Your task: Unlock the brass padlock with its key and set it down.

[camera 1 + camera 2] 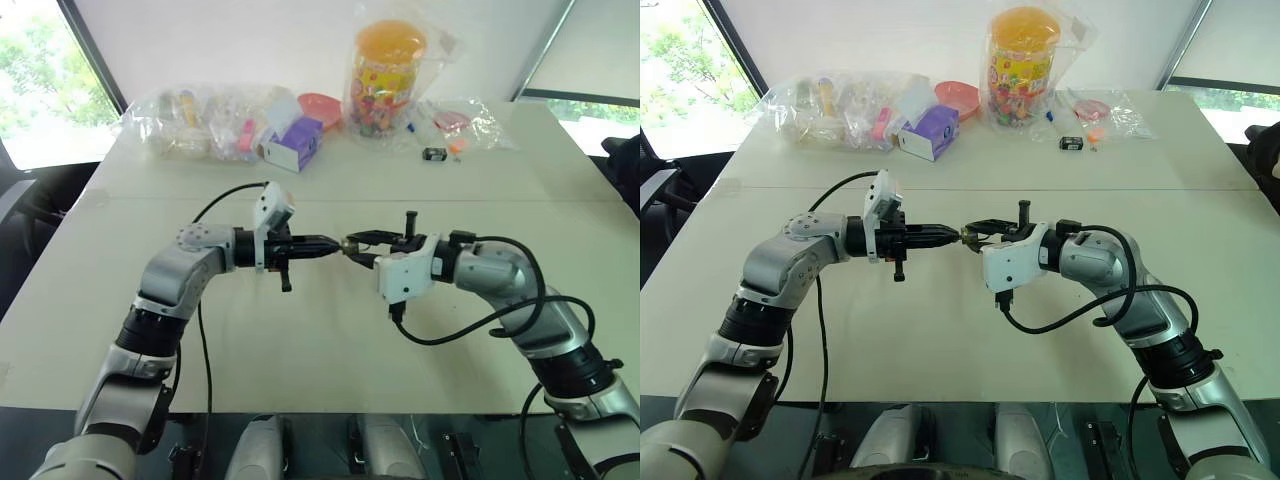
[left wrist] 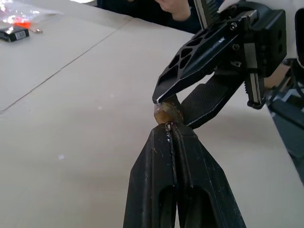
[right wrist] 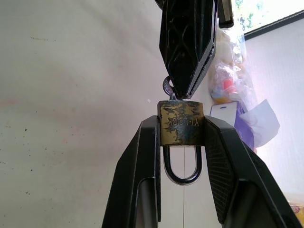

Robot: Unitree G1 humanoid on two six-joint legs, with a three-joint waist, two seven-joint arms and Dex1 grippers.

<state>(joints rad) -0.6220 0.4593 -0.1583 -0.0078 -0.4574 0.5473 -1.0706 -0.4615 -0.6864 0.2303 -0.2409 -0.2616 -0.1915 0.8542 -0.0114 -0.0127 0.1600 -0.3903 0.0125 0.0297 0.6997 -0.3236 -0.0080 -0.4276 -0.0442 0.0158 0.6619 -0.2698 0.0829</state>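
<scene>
Padlock (image 3: 181, 124) clamped in right gripper (image 3: 181, 137), shackle toward wrist, left gripper (image 3: 186, 90) pinching key (image 3: 167, 86).

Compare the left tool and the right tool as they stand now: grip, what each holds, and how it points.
The left tool is shut tip to tip on the key; the right tool clamps the brass padlock by its sides, fingers apart.
The left tool points toward the robot's right; the right tool points toward its left.
Shared: both hang above the table, tips meeting at the padlock.
</scene>
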